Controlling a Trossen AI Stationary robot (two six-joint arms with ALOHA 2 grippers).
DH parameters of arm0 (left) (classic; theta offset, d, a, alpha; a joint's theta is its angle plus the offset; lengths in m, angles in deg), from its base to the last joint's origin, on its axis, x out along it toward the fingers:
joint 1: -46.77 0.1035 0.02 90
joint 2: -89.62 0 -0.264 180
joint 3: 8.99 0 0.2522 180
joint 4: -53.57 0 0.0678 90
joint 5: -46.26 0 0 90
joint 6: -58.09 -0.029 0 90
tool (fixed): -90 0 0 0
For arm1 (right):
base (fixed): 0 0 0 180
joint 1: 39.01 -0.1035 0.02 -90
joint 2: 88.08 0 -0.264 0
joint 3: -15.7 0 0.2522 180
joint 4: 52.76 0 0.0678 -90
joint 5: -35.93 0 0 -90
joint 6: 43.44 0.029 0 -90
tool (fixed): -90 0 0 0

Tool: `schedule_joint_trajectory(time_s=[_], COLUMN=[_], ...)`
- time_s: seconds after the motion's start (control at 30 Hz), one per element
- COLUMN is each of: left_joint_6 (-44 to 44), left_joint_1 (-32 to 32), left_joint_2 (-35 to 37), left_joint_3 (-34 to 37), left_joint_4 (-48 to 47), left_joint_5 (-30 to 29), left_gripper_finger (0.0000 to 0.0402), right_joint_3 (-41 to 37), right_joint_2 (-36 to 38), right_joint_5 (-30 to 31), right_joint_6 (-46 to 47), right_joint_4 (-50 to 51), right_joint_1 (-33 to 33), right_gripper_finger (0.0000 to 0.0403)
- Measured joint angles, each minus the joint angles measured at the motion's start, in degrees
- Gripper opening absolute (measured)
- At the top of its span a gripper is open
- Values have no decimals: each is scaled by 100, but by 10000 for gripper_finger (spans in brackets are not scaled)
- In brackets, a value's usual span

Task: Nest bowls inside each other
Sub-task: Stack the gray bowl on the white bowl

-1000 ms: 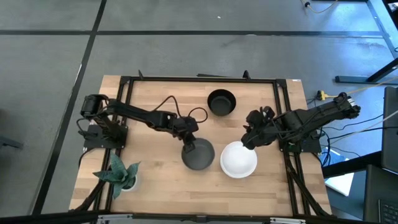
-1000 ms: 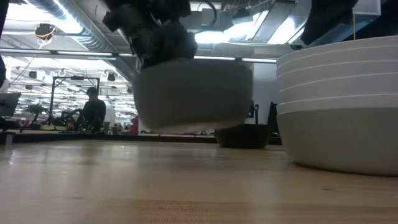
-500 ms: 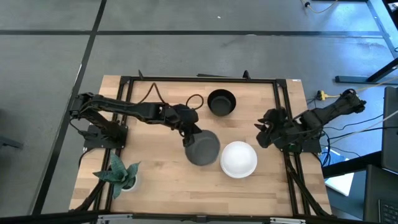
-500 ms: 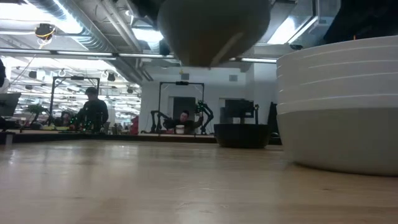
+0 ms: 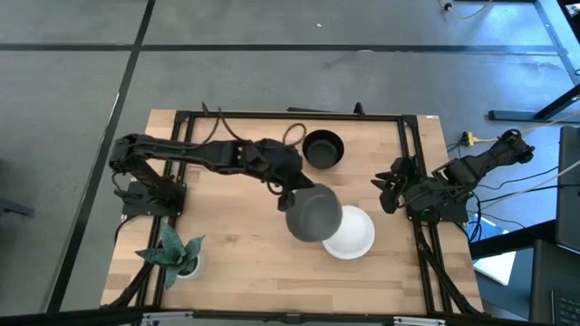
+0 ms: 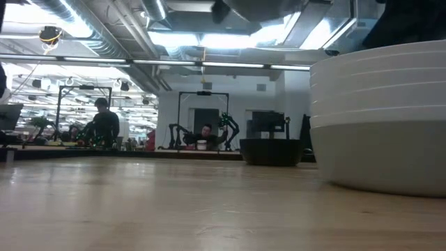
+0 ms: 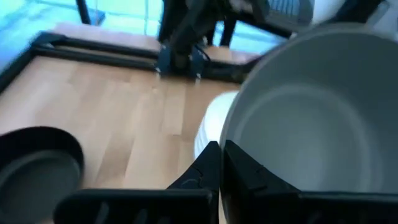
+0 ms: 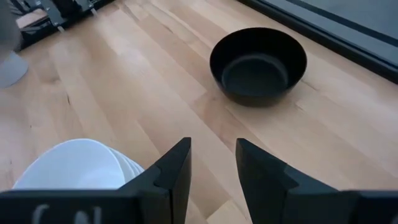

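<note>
While the left gripper [image 5: 288, 192], clamped on the rim of the dark grey round bowl [image 5: 314, 214], holds it above the tabletop [image 5: 227, 244], the bowl overlaps the stack of white bowls [image 5: 352, 235] at its 9 o'clock edge. The right gripper [image 8: 211, 163], fingers apart, waits at 3 o'clock. Next, I think, it must be centred over the stack and lowered.

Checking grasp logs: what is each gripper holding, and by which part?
The left gripper pinches the grey bowl by its rim, lifted partly over the white bowl stack. The right gripper holds nothing.
</note>
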Motion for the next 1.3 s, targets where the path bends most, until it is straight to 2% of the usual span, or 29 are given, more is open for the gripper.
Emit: schedule_joint_trajectory(time_s=[0.33,0.53,0.83,1.07,1.3], left_joint_6=[-308,-421,-431,-396,-447], left_joint_1=[-16,-96,-250,-258,-246], left_joint_2=[-1451,-2043,-2325,-2420,-2484], left_joint_3=[-1358,-1947,-2061,-2062,-2057], left_joint_4=[-552,-573,-485,-93,-433], left_joint_5=[156,467,523,349,-67], left_gripper_finger=[0,0,0,0,0], right_joint_3=[0,0,0,0,0], right_joint_2=[69,68,70,68,68], right_joint_5=[-31,-82,-155,-155,-155], right_joint_6=[-1,9,111,134,131], right_joint_4=[-64,-194,-193,-203,-240], right_joint_1=[9,9,9,9,9], right_gripper_finger=[127,127,127,127,127])
